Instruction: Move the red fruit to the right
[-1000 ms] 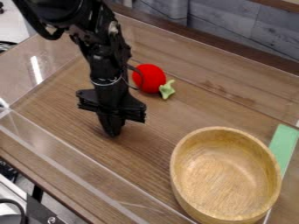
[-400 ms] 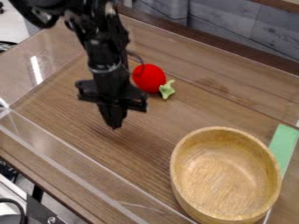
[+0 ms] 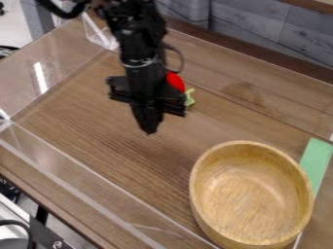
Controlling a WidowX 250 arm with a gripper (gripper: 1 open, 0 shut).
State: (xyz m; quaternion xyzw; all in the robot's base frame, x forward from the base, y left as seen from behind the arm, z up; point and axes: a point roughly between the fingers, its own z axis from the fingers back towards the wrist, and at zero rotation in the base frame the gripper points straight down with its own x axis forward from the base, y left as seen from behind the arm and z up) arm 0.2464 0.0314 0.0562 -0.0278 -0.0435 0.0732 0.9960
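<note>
Gripper: fingertips together (image 3: 146,115), pointing down over the table, in front of the fruit from the camera's side; whether they touch the wood cannot be told.
Arm: black (image 3: 120,39), reaching in from the top edge of the view, left of the middle.
Fruit: red (image 3: 173,82), on the far part of the table, just left of the middle, partly hidden behind the gripper.
Stem: pale green (image 3: 190,97), on the right side of the fruit, toward the near side.
Bowl: round, wooden, upright (image 3: 251,194), at the near right, well apart from the gripper and fruit.
Green strip: pale and flat (image 3: 314,160), at the right edge of the view, beside the far right side of the bowl.
Table: brown wood grain (image 3: 97,160), under the fruit and bowl.
</note>
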